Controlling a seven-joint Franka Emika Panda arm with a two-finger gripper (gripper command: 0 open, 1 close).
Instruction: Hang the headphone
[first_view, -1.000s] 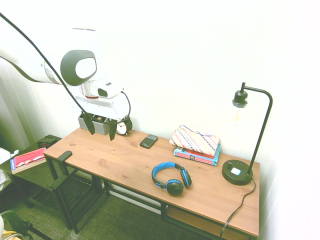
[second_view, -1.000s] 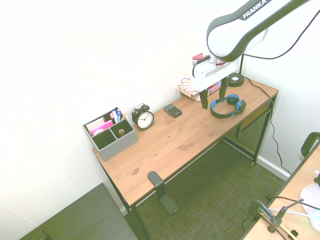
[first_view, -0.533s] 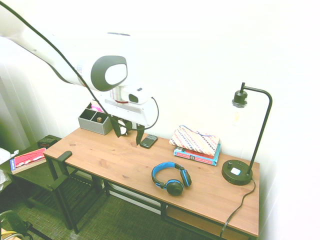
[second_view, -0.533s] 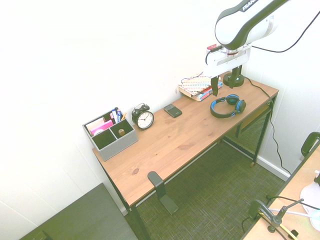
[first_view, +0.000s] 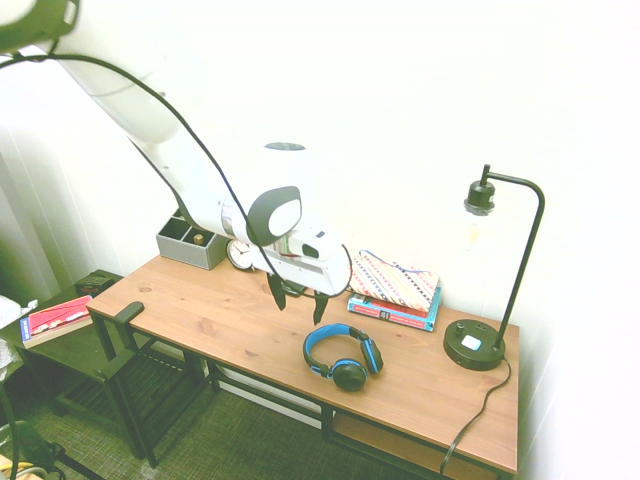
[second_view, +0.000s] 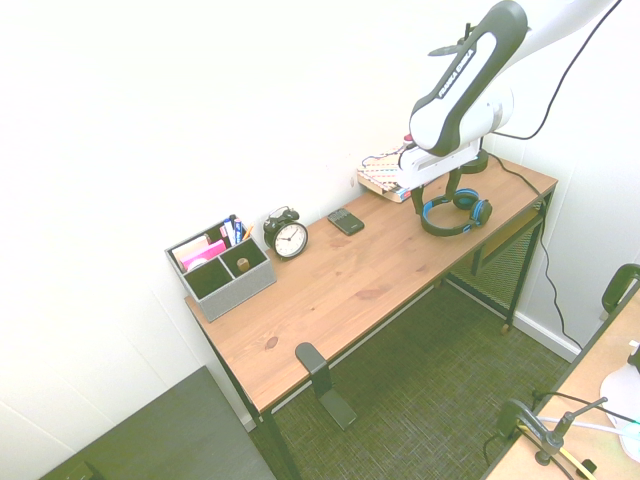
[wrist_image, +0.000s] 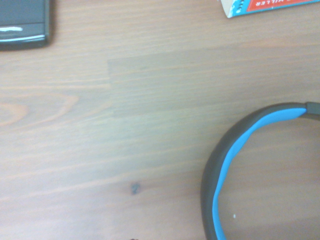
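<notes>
The headphone (first_view: 343, 355), with a bright blue headband and black ear cups, lies flat on the wooden desk (first_view: 220, 320) near its front edge. My gripper (first_view: 298, 300) hovers open well above the desk, beside the headband on the side away from the lamp, and holds nothing. From the other side, the gripper (second_view: 435, 192) hangs right next to the headphone (second_view: 455, 212). The wrist view shows the curved blue headband (wrist_image: 220, 170) on the wood grain. A black hook (first_view: 128, 312) is clamped to the desk's front edge at the far end from the headphone.
A black desk lamp (first_view: 478, 345) stands at one end, with a patterned pouch on books (first_view: 392, 285) by the wall. A dark phone (second_view: 346, 221), an alarm clock (second_view: 288, 238) and a grey organiser (second_view: 222, 268) line the back.
The arm has swept along the desk from the organiser end to the headphone and dropped lower. The gripper stayed open the whole time.
</notes>
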